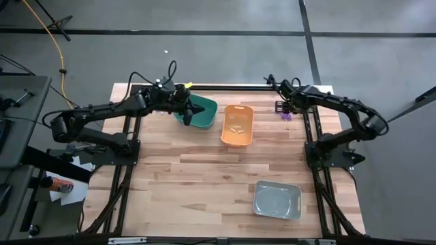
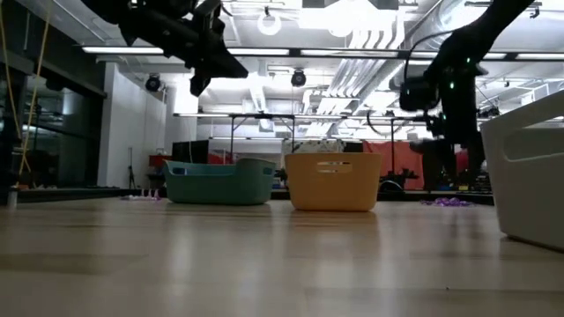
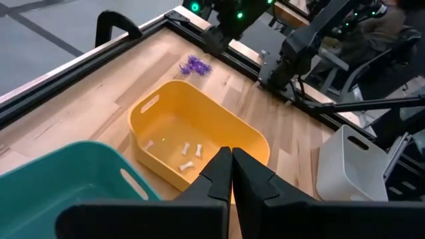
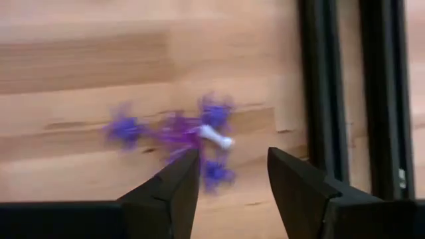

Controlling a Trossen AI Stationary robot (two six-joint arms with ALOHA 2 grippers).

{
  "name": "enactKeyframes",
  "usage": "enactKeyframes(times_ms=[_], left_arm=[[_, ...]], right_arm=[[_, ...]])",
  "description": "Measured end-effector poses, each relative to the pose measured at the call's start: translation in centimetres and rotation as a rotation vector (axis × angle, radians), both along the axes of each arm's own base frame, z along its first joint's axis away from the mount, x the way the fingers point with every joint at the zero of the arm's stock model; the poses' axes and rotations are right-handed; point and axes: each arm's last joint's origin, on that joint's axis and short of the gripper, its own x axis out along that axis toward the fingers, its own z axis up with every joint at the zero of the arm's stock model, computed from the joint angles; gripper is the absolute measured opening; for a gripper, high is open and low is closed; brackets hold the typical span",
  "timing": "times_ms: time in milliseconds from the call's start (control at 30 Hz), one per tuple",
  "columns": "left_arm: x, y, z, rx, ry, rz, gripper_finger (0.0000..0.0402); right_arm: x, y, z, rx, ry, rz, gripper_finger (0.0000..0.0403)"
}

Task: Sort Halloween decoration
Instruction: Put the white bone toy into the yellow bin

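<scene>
Right now the picking step looks to be in hand: the right gripper (image 4: 229, 174) hangs low over a small heap of purple trinkets (image 4: 174, 136) near the table's far right edge, its jaws apart with nothing between them, one finger just above the nearest purple piece. A whitish bone-shaped trinket (image 4: 216, 137) lies touching the purple ones, so the next move calls for choosing a single piece and closing on it without dragging its neighbours along; which piece the jaws are lined up for I cannot tell. Some cream pieces (image 3: 188, 154) already lie in the orange bin (image 1: 238, 125), which suggests the whitish ones go there and that the sort is only partly done. The left gripper (image 3: 231, 174) is held above the green bin (image 1: 199, 113) with its jaws pressed together and nothing visible between them. A grey bin (image 1: 277, 199) stands well apart toward the near side of the wooden table (image 1: 184, 177). The black frame rail (image 4: 321, 79) runs just beside the heap and leaves the right gripper's outer finger little room on that side.
</scene>
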Motion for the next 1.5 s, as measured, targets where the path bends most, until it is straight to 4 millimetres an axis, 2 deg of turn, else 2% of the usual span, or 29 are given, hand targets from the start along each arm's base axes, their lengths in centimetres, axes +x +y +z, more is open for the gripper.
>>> enactKeyframes(times_ms=[200,400,1233,1367,1500], left_arm=[[0.0,0.0,0.0,-0.001,0.002,0.000,0.0000],[0.0,0.0,0.0,-0.001,0.002,0.000,0.0000],[0.0,0.0,0.0,-0.019,0.001,0.007,0.0000],[0.0,0.0,0.0,-0.026,0.000,0.010,0.0000],[0.0,0.0,0.0,-0.027,0.000,0.011,0.0000]], right_arm=[[0.4,-0.6,-2.7,0.003,0.021,-0.077,0.0122],[1.0,-1.3,-3.7,-0.015,-0.002,-0.075,0.0104],[0.9,-0.8,-3.9,0.141,0.041,0.214,0.0103],[0.9,-0.8,-3.9,0.145,0.039,0.217,0.0093],[0.9,-0.7,-3.9,0.147,0.035,0.216,0.0067]])
